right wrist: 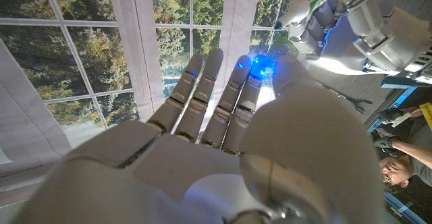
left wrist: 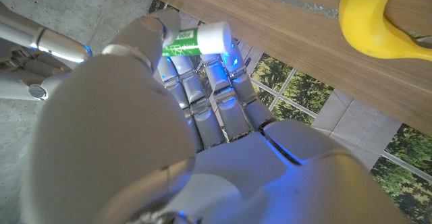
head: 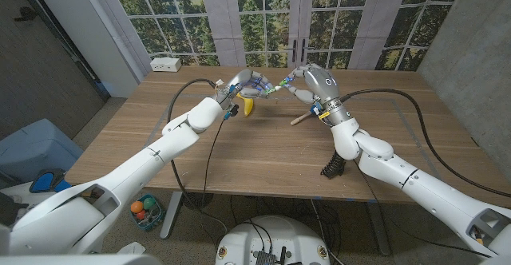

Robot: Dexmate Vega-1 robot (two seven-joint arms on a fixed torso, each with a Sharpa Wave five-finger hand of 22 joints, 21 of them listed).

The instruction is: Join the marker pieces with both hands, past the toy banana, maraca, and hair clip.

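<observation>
The marker pieces (head: 274, 90) meet in the air above the far middle of the wooden surface (head: 263, 157), held between both hands. The left hand (head: 246, 82) pinches the green-and-white marker body (left wrist: 192, 40); the right hand (head: 307, 80) grips the other end. Just below them lies the toy banana (head: 248, 105), with the maraca (head: 304, 117) beside it and the hair clip (head: 332, 166) nearer. Tall windows (head: 263, 13) showing trees back the room.
</observation>
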